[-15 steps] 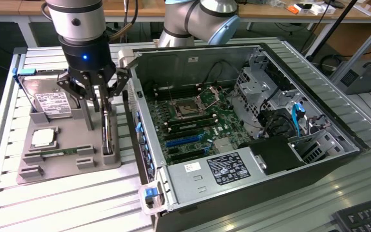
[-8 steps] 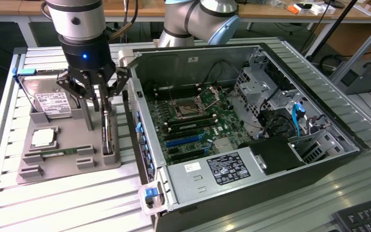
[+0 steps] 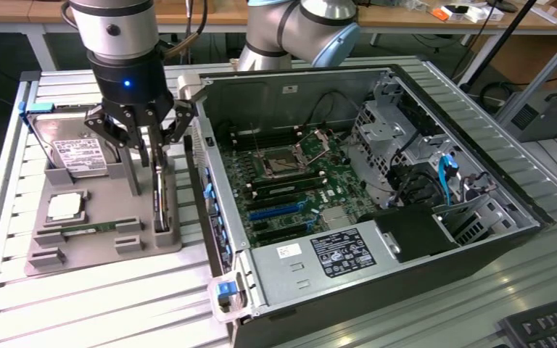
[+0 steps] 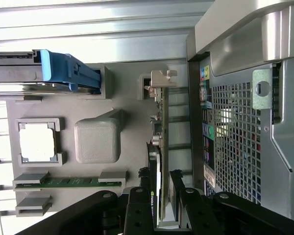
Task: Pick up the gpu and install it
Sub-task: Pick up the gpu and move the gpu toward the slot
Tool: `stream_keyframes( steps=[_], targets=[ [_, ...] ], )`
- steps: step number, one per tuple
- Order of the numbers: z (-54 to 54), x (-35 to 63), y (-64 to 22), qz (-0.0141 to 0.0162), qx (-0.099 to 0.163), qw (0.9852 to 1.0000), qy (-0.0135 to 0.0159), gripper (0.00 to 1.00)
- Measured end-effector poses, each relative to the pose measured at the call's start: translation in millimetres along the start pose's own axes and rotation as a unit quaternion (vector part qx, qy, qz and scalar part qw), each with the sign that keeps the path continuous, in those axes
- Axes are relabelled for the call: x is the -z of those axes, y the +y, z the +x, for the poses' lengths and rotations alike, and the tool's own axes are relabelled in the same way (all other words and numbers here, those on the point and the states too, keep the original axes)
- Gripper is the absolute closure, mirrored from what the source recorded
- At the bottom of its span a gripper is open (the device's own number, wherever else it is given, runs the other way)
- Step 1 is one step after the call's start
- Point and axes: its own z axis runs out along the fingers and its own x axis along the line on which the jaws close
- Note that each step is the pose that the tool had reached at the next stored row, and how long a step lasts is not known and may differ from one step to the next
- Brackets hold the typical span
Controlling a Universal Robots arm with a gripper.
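Standing gpu (image 3: 163, 206), exterior view: on edge in the tray (image 3: 95, 255) slot nearest the case (image 3: 356, 78), a narrow gap between them.
Claw (image 3: 151, 181): astride gpu's top edge; grip cannot be told.
Case: side open, board exposed.
Wrist view, gpu (image 4: 161, 142): bracket end free, case (image 4: 235, 127) grille just beside.

The arm (image 3: 114, 29) was silver and cylindrical with a light-blue joint cap (image 3: 341, 42); its black end effector (image 3: 151, 177) carried a glowing blue light (image 3: 127, 82).
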Motion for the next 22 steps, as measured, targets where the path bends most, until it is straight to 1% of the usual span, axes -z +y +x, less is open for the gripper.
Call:
stream_keyframes(
  steps=[22],
  targets=[
    [-0.2, 7.0, -0.4, 0.0000, 0.000, 1.0000, 0.0000, 0.71]
  ],
)
